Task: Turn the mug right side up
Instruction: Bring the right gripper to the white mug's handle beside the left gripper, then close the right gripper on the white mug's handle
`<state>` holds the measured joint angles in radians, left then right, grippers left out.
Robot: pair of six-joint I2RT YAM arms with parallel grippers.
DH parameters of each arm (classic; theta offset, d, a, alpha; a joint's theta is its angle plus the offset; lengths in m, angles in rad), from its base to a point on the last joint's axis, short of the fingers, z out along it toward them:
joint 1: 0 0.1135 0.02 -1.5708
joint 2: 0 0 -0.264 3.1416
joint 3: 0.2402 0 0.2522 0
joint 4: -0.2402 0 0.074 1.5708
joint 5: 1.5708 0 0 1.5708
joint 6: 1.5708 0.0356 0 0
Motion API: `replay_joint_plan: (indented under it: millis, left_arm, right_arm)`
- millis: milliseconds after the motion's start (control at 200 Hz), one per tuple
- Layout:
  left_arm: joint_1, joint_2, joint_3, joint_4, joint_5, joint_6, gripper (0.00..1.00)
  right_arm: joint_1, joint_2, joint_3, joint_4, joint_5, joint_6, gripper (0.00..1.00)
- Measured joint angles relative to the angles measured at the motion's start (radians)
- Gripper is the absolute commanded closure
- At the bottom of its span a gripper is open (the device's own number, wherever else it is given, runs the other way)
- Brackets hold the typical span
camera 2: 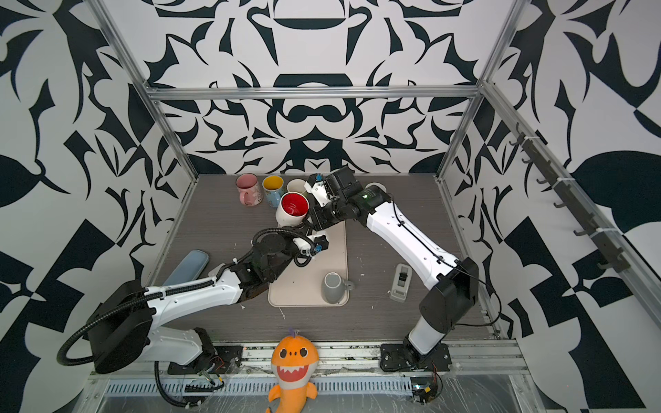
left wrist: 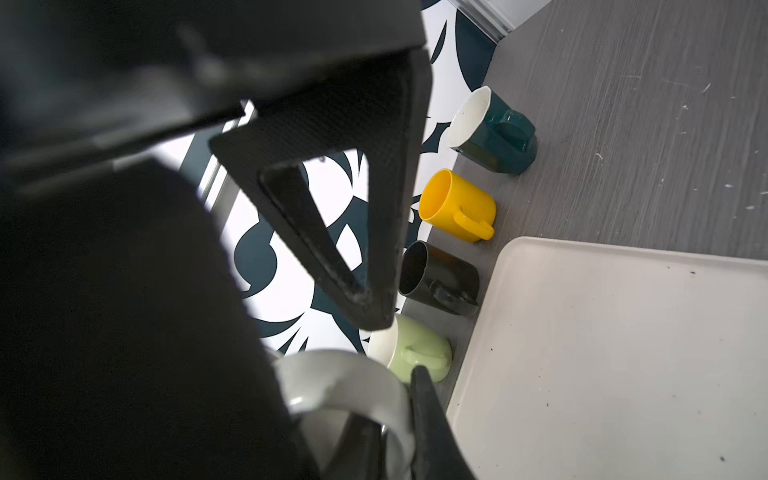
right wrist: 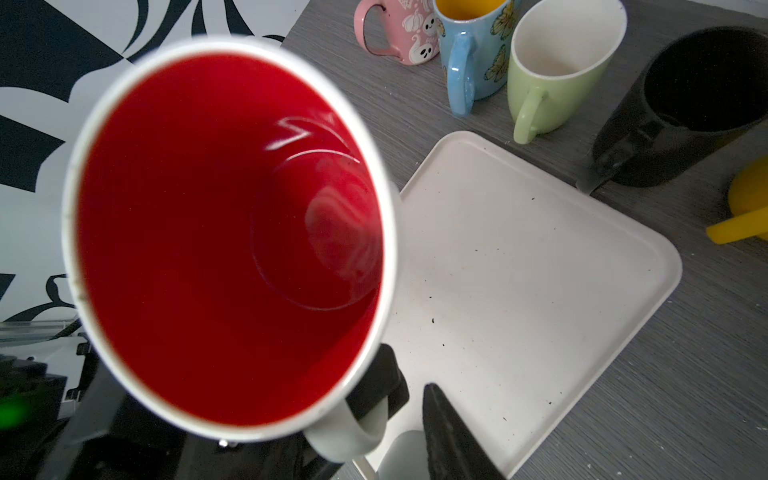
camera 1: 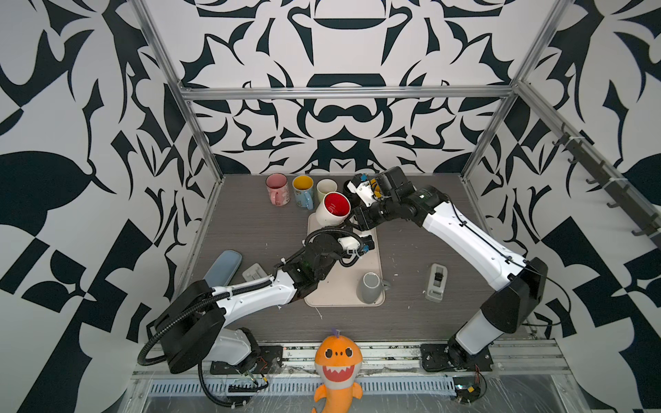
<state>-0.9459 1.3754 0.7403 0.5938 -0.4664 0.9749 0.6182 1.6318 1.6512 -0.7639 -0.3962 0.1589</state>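
The red-lined mug point(camera 1: 331, 211), mouth up and slightly tilted, hangs over the tray's point(camera 1: 372, 271) far edge, its handle pinched by the left gripper point(left wrist: 386, 405) while the right gripper's point(right wrist: 409, 399) half-spread jaws straddle that handle, grip uncertain.

Twin tabletop arms wear glossy white shells between bulky black joints. A ribbed black conduit point(camera 1: 250, 286) loops off the left arm point(camera 1: 261, 299); a thin black cable point(camera 1: 481, 236), clipped down, traces the right arm point(camera 1: 465, 246). Small dark screws dot the white links. The left gripper point(left wrist: 397, 345) ends in black, cross-hatched triangular fingers point(left wrist: 386, 187).
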Motion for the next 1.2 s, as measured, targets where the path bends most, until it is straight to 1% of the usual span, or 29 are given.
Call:
replay_joint_plan:
  millis: [35, 105, 200, 240, 320, 615, 830, 1040, 1160, 1200]
  left_arm:
    - [0.000, -0.001, 0.000, 0.000, 0.001, -0.002, 1.00]
    - [-0.001, -0.002, 0.000, 0.000, 0.003, -0.006, 1.00]
    - [-0.003, -0.002, 0.000, -0.004, 0.003, -0.009, 1.00]
    - [-0.003, -0.003, 0.000, -0.010, 0.002, -0.009, 1.00]
    - [-0.004, -0.010, 0.000, -0.015, 0.003, -0.014, 1.00]
    - [-0.005, -0.011, 0.000, -0.034, 0.003, -0.017, 1.00]
    - [-0.010, -0.011, 0.000, -0.040, -0.013, -0.011, 1.00]
    - [-0.022, -0.011, 0.002, -0.037, -0.027, -0.004, 0.88]
    - [-0.023, -0.011, 0.003, -0.038, -0.038, 0.000, 0.77]
    - [-0.023, -0.011, 0.004, -0.037, -0.045, 0.003, 0.71]
  right_arm:
    - [0.000, 0.000, 0.000, 0.001, 0.002, 0.001, 0.57]
    - [0.002, 0.000, 0.000, 0.003, 0.004, 0.005, 0.65]
    - [0.007, 0.000, 0.000, 0.007, 0.008, 0.010, 0.79]
    - [0.010, 0.000, 0.000, 0.006, 0.028, 0.008, 0.85]
    - [0.006, 0.002, -0.002, 0.007, 0.048, 0.005, 1.00]
    - [0.008, 0.005, -0.011, 0.010, 0.056, 0.010, 1.00]
    - [0.017, -0.022, -0.056, 0.052, 0.079, 0.015, 1.00]
    - [0.020, -0.060, -0.095, 0.067, 0.097, 0.023, 1.00]
    - [0.023, -0.062, -0.101, 0.085, 0.106, 0.036, 1.00]
    - [0.026, -0.062, -0.103, 0.090, 0.113, 0.044, 1.00]
